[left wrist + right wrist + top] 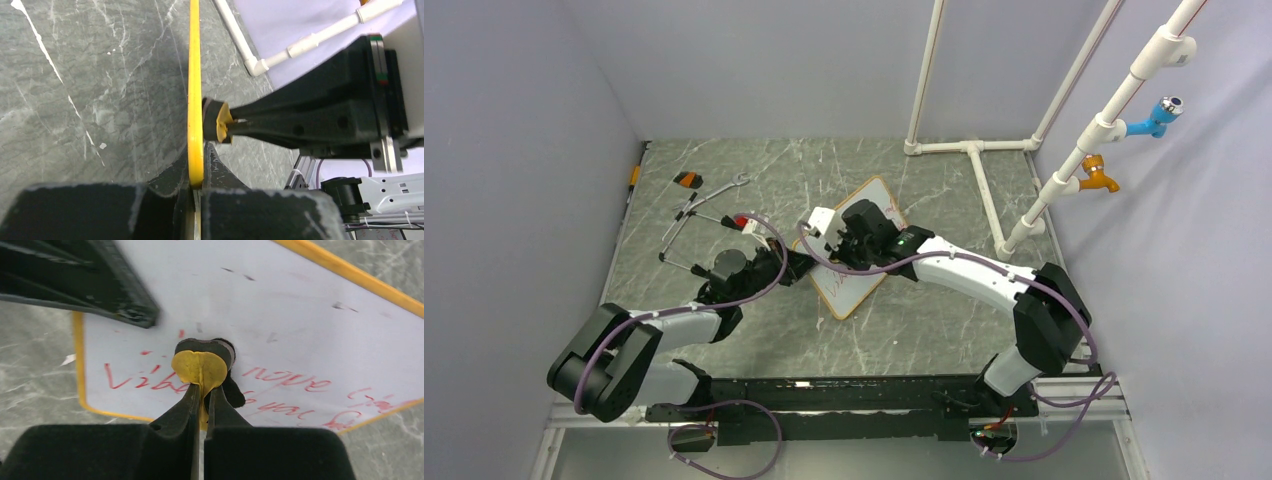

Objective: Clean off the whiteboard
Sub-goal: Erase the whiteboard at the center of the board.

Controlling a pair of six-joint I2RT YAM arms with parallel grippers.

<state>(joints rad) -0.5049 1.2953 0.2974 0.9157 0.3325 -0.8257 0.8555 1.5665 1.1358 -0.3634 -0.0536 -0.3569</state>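
Note:
The whiteboard (852,292) is held tilted above the table, white with a yellow-orange frame and red handwriting (290,380). My left gripper (804,266) is shut on its left frame edge, which shows edge-on in the left wrist view (195,90) between my jaws (199,186). My right gripper (846,258) is shut on a small yellow eraser (200,367) with a black felt pad, and presses it onto the board above the writing. The eraser also shows in the left wrist view (220,120). My right arm hides the board's middle in the top view.
A wrench (724,188), an orange-black piece (687,180), thin rods and a red-tipped item (742,221) lie at the back left. A white pipe frame (974,150) stands at the back right, with blue (1154,120) and orange (1099,175) taps.

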